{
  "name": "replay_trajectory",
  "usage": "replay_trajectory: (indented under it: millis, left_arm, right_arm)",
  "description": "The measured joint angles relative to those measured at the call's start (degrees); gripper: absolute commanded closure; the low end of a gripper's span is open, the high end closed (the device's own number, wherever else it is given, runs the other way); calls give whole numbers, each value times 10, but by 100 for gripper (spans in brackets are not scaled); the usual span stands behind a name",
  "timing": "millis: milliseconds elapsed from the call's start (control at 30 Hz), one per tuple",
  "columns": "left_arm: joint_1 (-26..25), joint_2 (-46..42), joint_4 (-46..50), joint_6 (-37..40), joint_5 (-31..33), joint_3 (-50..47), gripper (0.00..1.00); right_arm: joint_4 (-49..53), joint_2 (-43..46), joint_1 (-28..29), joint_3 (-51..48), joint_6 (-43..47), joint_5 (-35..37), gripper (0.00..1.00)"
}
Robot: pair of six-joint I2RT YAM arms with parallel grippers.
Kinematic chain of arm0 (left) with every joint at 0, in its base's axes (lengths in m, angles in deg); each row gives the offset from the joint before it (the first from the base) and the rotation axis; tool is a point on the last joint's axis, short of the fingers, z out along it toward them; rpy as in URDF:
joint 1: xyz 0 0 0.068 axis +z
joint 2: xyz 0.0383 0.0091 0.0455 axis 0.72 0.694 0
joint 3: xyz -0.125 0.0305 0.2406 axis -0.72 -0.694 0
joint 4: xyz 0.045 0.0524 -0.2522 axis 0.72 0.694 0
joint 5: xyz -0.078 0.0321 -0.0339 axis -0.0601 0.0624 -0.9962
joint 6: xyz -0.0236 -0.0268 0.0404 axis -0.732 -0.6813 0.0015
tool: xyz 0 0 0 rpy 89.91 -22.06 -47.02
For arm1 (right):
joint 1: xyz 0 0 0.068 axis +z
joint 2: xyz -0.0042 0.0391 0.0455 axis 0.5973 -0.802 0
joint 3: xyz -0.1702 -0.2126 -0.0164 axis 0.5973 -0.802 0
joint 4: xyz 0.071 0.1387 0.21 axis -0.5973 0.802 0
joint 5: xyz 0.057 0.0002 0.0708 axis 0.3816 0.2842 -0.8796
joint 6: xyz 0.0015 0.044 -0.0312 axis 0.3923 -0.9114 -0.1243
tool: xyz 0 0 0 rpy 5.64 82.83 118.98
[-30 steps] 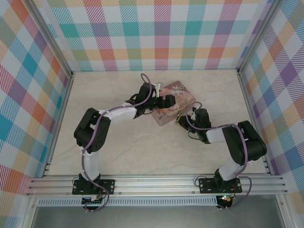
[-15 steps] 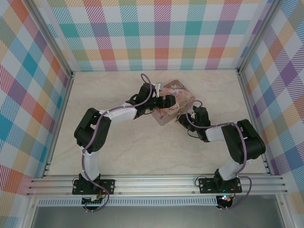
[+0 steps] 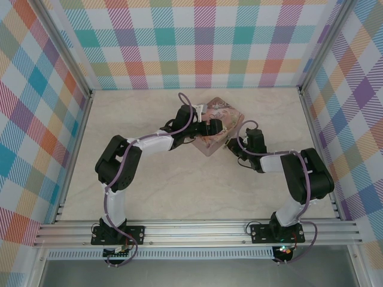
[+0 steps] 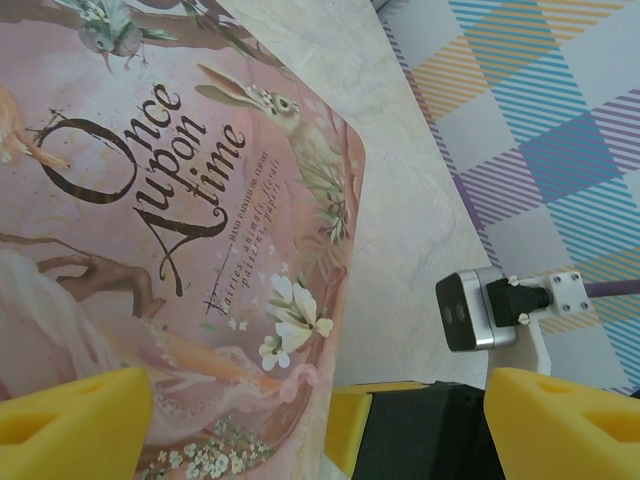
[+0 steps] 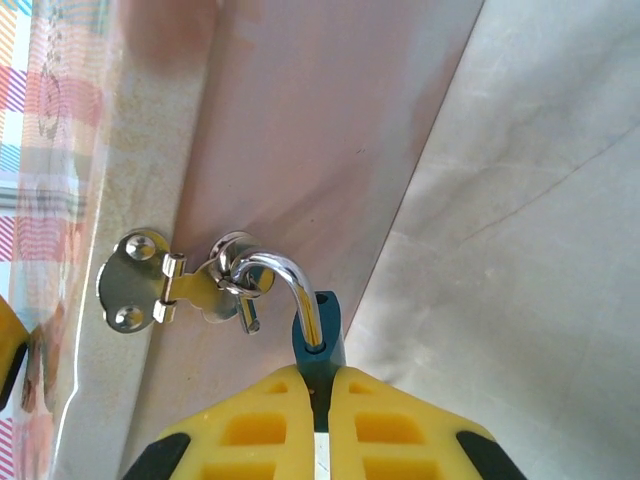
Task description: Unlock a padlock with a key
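The padlock (image 5: pixel 322 340) is a small blue body pinched between the yellow fingers of my right gripper (image 5: pixel 322 378), which is shut on it. Its silvery shackle (image 5: pixel 290 275) curves up through the ring of the metal hasp (image 5: pixel 150 285) on the pink tin (image 5: pixel 300 120); one shackle end is out of its hole in the body. From above, the right gripper (image 3: pixel 230 145) sits at the tin's (image 3: pixel 222 116) near right side. My left gripper (image 4: pixel 315 400) hangs open over the tin lid (image 4: pixel 150 200), fingers spread wide. The key is hidden.
The tin lies at the table's back middle, with both arms bent in toward it. The right arm's wrist camera (image 4: pixel 475 312) shows beside the tin. Checked walls (image 3: pixel 203 48) close in the back and sides; bare marble table (image 3: pixel 179 191) lies in front.
The right gripper has moved a little farther back along the tin's side, and the tin has shifted slightly with it. The left gripper stays open over the lid.
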Motion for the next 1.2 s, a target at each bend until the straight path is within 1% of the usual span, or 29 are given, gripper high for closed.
replay_trajectory:
  millis: [133, 400, 1033, 1200]
  left_arm:
    - [0, 1, -4, 0, 0, 0, 13]
    - [0, 2, -14, 0, 0, -4, 13]
    - [0, 4, -28, 0, 0, -7, 13]
    - [0, 4, -28, 0, 0, -7, 12]
  right_arm:
    - [23, 0, -4, 15, 7, 0, 92]
    - [38, -4, -12, 28, 11, 0, 92]
    - [18, -30, -40, 50, 6, -11, 91]
    - [10, -30, -64, 52, 6, 18, 91]
